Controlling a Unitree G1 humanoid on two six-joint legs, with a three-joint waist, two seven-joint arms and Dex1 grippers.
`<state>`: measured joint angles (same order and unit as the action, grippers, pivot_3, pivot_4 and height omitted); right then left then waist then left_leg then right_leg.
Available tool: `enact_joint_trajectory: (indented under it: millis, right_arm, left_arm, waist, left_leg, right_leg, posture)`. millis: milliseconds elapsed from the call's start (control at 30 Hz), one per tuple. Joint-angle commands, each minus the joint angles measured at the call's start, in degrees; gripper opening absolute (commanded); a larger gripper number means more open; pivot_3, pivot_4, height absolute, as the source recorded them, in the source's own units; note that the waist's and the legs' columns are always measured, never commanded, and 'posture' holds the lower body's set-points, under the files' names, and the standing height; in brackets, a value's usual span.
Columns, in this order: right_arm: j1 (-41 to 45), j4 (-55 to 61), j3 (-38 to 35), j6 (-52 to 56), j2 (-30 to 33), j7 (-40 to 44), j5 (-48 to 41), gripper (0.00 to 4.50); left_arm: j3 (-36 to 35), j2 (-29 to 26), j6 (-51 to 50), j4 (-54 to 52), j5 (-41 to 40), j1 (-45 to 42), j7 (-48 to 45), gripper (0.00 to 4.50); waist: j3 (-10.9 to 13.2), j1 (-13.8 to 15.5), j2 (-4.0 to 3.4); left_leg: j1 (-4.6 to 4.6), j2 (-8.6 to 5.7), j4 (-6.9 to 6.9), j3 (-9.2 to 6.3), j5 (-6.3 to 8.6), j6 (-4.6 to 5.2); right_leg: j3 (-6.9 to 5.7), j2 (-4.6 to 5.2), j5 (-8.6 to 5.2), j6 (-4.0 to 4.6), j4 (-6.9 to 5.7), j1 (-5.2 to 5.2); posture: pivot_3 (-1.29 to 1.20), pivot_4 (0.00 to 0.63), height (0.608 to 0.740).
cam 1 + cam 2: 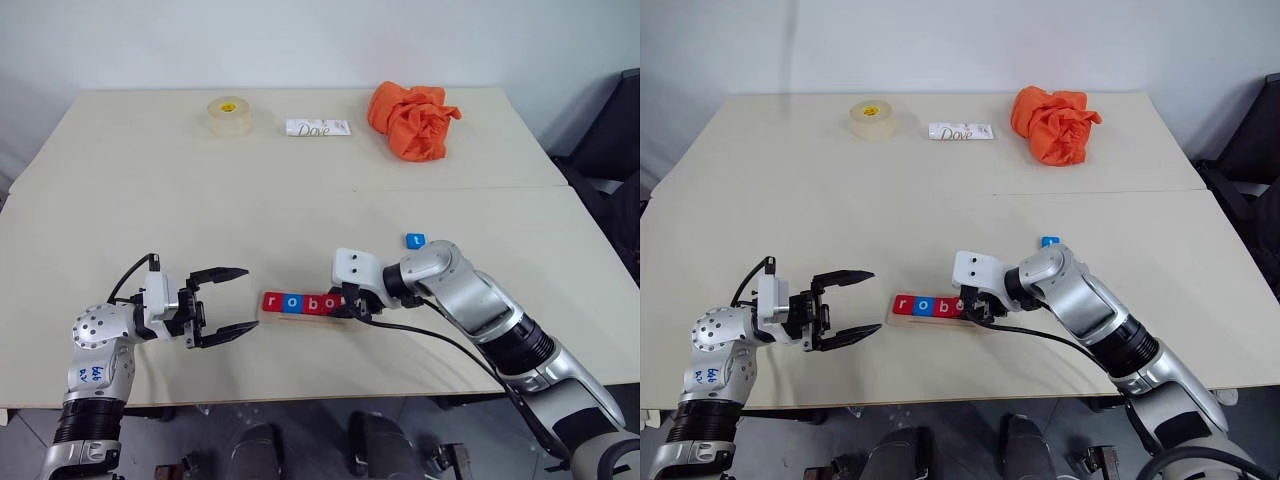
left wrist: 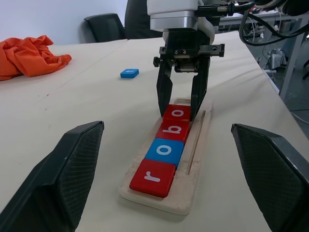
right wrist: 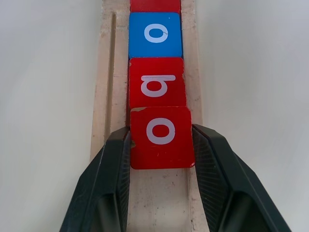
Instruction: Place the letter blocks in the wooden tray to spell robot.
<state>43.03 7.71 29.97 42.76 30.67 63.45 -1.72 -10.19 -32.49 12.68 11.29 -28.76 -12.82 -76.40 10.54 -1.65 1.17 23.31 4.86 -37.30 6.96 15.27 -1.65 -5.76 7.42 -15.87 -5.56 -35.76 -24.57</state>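
The wooden tray (image 2: 193, 166) lies near the table's front edge. In it sit a red r (image 2: 153, 177), a blue o (image 2: 165, 150), a red b (image 2: 174, 129) and a red o (image 3: 161, 136) in a row. My right gripper (image 1: 350, 305) reaches down over the tray's right end, shut on the red o, one finger on each side of it. A blue t block (image 1: 415, 240) lies loose on the table behind the right arm. My left gripper (image 1: 250, 298) hovers open just off the tray's left end, with nothing between its fingers (image 2: 72, 179).
At the table's far side are a roll of tape (image 1: 229, 115), a white Dove tube (image 1: 318, 128) and a crumpled orange cloth (image 1: 412, 120). A dark chair (image 1: 615, 150) stands past the right edge. A seam runs across the right half of the table.
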Motion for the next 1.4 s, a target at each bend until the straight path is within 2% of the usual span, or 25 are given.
enact_joint_trajectory:
  millis: [33,467,1167,1400]
  right_arm:
    - [1.3,3.5,-2.6,1.0,0.4,-0.3,-1.4,1.45]
    - [-1.8,7.8,-2.6,4.7,1.9,-2.8,-2.6,1.45]
    - [-2.0,5.7,-1.1,3.6,0.0,-4.2,-2.5,1.45]
    - [-1.1,6.8,-1.7,4.4,0.4,-4.0,-2.8,3.85]
  left_arm:
    - [0.0,0.1,0.6,-0.9,-0.5,-0.4,0.1,4.50]
    - [0.5,0.8,0.9,-0.3,-0.2,-1.2,-0.1,4.50]
    - [0.4,0.5,0.8,-0.6,-0.2,-1.0,0.3,4.50]
    - [0.4,0.6,1.0,-0.2,-0.1,-1.5,0.3,4.50]
  waist:
    - [0.0,0.0,0.00]
    - [0.0,0.0,0.00]
    - [0.0,0.0,0.00]
    - [0.0,0.0,0.00]
  left_leg:
    - [0.00,0.00,0.00,0.00,0.00,0.00]
    - [0.01,0.00,0.02,-0.01,0.00,0.00]
    - [0.01,0.00,0.02,-0.01,0.00,0.00]
    - [0.01,0.00,0.02,-0.01,0.00,0.00]
  right_leg:
    - [0.00,0.00,0.00,0.00,0.00,0.00]
    - [0.00,0.00,0.00,0.00,0.03,0.00]
    - [0.00,0.00,0.00,0.00,0.04,0.00]
    - [0.00,0.00,0.00,0.00,0.04,0.00]
  posture:
    - [0.00,0.150,0.740]
    - [0.00,0.150,0.740]
    - [0.00,0.150,0.740]
    - [0.00,0.150,0.740]
